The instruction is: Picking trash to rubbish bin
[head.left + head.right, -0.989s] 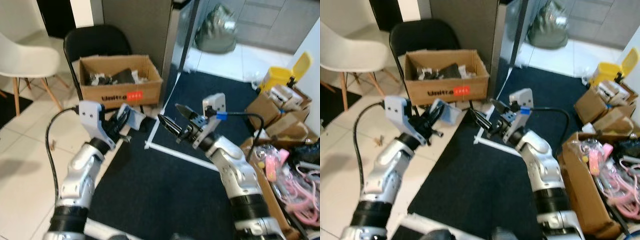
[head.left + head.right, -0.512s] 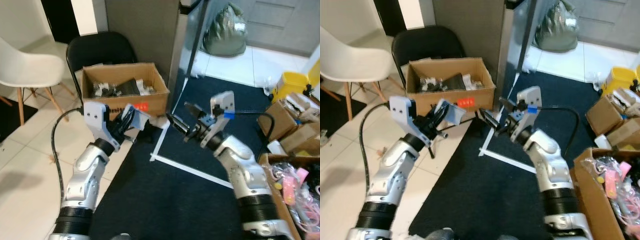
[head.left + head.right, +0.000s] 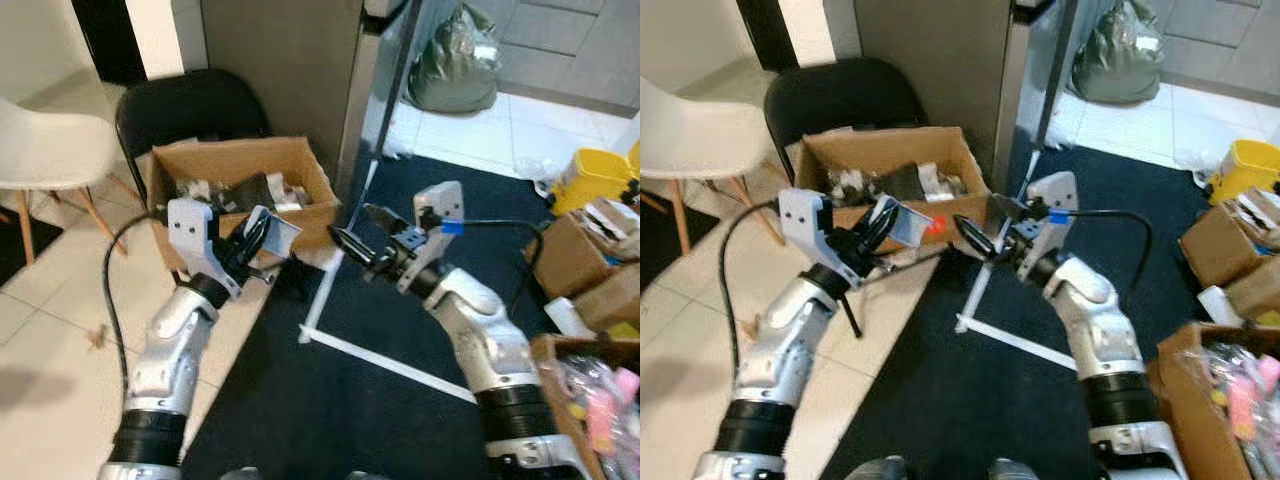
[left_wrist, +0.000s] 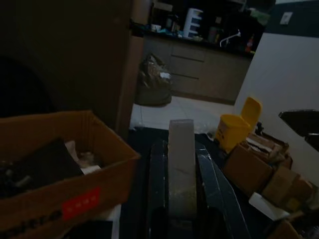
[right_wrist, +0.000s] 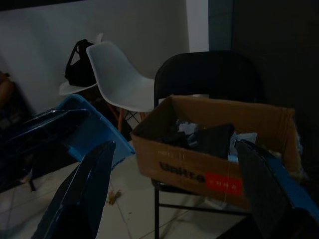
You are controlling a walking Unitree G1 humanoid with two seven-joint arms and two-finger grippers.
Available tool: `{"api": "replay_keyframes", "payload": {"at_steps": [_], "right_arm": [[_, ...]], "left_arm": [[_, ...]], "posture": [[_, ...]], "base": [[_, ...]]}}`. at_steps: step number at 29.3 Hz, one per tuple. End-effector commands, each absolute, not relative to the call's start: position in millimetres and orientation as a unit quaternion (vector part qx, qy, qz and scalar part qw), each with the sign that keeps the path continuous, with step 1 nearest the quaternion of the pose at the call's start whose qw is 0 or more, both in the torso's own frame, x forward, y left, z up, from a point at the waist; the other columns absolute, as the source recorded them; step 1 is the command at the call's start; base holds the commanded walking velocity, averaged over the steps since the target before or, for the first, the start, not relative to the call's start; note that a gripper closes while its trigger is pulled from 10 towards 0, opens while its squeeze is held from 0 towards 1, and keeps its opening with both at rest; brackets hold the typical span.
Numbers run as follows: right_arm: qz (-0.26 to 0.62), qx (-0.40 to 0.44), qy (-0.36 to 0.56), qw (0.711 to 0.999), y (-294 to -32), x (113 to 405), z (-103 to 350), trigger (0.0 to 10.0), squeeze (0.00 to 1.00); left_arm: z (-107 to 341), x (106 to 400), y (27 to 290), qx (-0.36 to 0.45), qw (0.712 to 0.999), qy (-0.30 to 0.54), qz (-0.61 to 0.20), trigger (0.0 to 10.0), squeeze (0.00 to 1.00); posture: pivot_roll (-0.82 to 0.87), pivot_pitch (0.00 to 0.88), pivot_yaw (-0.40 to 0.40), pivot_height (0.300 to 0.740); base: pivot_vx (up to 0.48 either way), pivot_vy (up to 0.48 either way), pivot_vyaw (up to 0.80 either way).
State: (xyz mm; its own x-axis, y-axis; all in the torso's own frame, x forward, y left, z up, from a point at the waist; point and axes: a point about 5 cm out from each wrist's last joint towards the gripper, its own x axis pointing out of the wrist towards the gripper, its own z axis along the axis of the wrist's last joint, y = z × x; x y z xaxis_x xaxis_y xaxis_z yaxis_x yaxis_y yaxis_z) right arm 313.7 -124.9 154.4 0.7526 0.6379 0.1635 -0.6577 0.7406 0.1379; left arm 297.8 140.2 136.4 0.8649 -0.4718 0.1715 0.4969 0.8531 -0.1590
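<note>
My left gripper (image 3: 258,236) is shut on a flat blue-grey piece of trash (image 3: 280,231), held edge-on between its fingers (image 4: 157,184) in the left wrist view. It hovers at the front right corner of an open cardboard box (image 3: 232,151) that holds dark and white scraps. That box rests on a black folding chair (image 3: 185,103). My right gripper (image 3: 363,236) stands open and empty just right of the trash piece, pointing toward the box. The right wrist view looks between its fingers (image 5: 84,194) at the box (image 5: 199,167).
A grey pillar (image 3: 285,60) rises behind the box. A white chair (image 3: 50,150) stands at the left. Dark carpet with a white tape line (image 3: 390,365) lies below the right arm. A yellow bin (image 3: 590,172), cardboard boxes (image 3: 585,262) and a full rubbish bag (image 3: 455,65) sit at the right.
The camera has moved closer to the box. My left gripper with the trash piece now sits right at the box's front corner; my right gripper has stayed open beside it.
</note>
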Motion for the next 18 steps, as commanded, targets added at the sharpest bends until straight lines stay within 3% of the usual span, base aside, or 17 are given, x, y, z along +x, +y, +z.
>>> {"api": "replay_keyframes", "payload": {"at_steps": [1,18], "right_arm": [[0.352,0.09,-0.053,0.93,-121.9,313.0,154.0,10.0,0.0],[0.356,0.085,-0.051,0.929,-122.1,312.1,151.8,10.0,0.0]], "left_arm": [[132.6,297.6,141.6,-0.098,0.961,-0.055,-0.252,10.0,0.0],[131.1,297.2,141.0,-0.097,0.961,-0.053,-0.253,10.0,0.0]], "posture": [[0.01,0.0,-0.036,0.74],[0.01,0.0,-0.042,0.74]], "base": [[0.48,0.0,0.0],[0.418,0.0,0.0]]}}
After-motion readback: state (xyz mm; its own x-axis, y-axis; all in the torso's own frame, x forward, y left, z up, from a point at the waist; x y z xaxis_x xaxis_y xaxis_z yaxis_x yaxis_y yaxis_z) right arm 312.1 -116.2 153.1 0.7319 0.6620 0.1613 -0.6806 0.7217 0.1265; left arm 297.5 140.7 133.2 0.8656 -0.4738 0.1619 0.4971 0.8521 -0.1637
